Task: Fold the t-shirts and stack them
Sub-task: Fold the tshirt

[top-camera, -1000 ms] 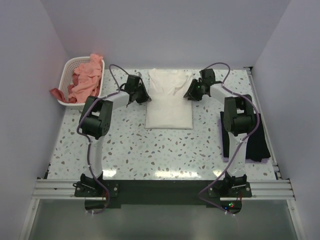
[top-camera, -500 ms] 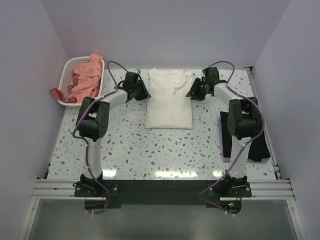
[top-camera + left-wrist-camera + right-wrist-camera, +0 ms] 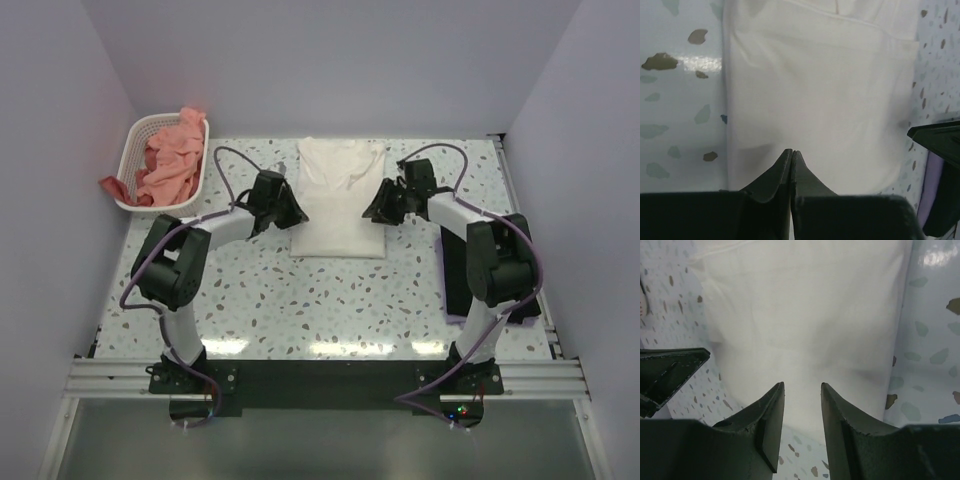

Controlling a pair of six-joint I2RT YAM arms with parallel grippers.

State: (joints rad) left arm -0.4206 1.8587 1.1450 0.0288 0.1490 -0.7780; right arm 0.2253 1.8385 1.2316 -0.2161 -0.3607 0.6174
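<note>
Beside cream t-shirt [image 3: 338,215], left claw [image 3: 291,215], right claw [image 3: 371,212], both nearer than before.

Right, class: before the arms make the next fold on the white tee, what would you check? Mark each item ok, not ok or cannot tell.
1. The white tee lies flat as a neat rectangle: ok.
2. The left claw is open to grasp: not ok, its fingers are shut.
3. The right claw is open and empty: ok.
4. One claw is at each side of the tee: ok.
5. The black tee is apart from the white one: ok.
6. The salmon-pink tees are in the basket: ok.
</note>
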